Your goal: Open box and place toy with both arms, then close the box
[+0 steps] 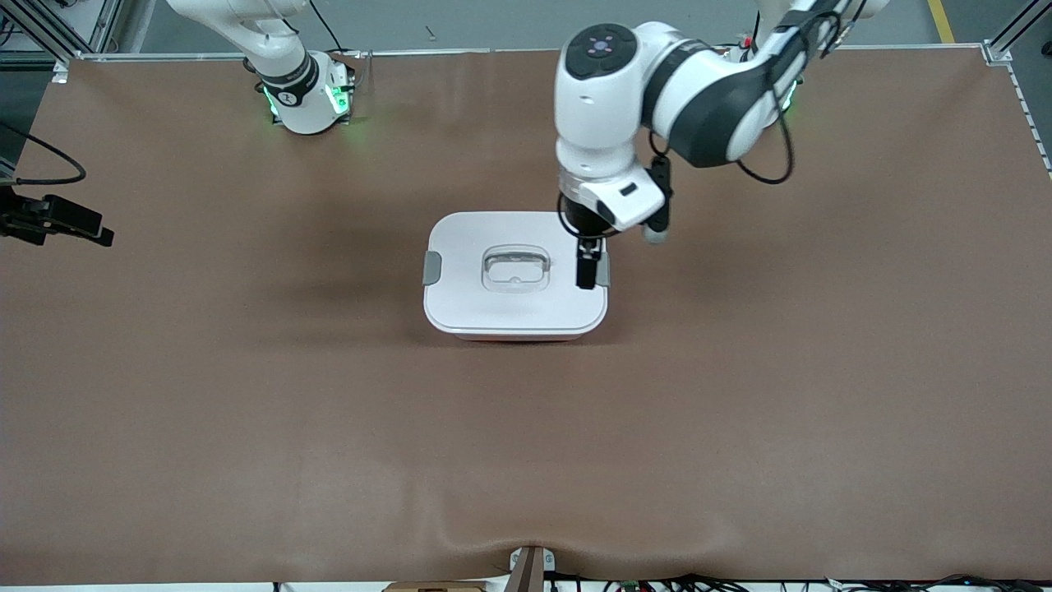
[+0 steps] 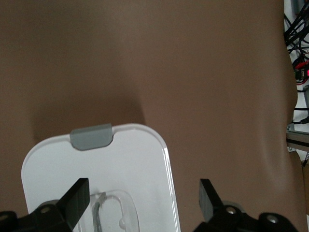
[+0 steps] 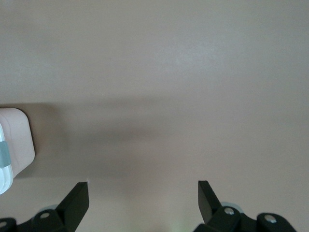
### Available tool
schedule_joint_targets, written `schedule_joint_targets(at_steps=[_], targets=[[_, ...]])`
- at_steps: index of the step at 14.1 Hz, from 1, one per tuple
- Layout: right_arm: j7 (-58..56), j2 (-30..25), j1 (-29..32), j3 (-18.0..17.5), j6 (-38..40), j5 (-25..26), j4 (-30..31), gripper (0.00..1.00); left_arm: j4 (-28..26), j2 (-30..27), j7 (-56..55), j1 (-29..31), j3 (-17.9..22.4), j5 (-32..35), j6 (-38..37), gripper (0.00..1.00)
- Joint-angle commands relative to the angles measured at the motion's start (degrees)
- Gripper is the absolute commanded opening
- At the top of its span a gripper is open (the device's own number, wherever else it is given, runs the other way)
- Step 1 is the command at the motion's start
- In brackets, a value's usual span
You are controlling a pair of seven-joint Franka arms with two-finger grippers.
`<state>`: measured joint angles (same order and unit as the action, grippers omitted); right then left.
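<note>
Box (image 1: 515,275) sits mid worktop (image 1: 246,427), white lid (image 2: 130,159) on and flat; toy not visible anywhere, likely inside, can't confirm. Left arm (image 1: 657,90) reaches in from the 1 o'clock corner of the front view. Right arm (image 1: 283,74) waits at 9 o'clock, its gripper at the edge of the front view. Left gripper (image 1: 587,267) hangs over the lid's 3 o'clock edge, by the grey clip (image 1: 605,270) there; jaws wide, holding nothing. Right gripper (image 3: 143,200) shows also in its wrist view, low over bare worktop with a box corner at the edge of that view; jaws wide, empty. Second clip (image 1: 431,267) at the lid's 9 o'clock edge. Clear handle (image 1: 515,269) at lid centre.

Step looks like clip closing or checking. Do it well: press straight down on each clip, box kept square, lift away clean.
</note>
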<state>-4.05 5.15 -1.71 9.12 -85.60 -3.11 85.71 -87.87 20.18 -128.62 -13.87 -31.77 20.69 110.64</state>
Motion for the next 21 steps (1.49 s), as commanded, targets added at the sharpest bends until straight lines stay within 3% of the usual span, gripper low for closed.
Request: schedule_joint_targets(at_steps=[1, 13, 21], targets=[[0.36, -0.32, 1.18, -0.25, 1.14, -0.58, -0.45, 1.00, 2.43, -1.46, 11.59, 4.36, -0.31, -3.45, -4.37, 1.00], [0.80, -0.76, 0.83, -0.51, 1.93, -0.58, -0.81, 1.00, 3.23, -2.43, 60.20, 20.89, -0.05, -3.81, -5.44, 1.00], [0.27, -1.02, 0.66, -0.77, 3.95, -0.49, -0.98, 1.00, 3.41, -2.51, 79.82, 27.66, 0.04, -3.90, -6.40, 1.00]])
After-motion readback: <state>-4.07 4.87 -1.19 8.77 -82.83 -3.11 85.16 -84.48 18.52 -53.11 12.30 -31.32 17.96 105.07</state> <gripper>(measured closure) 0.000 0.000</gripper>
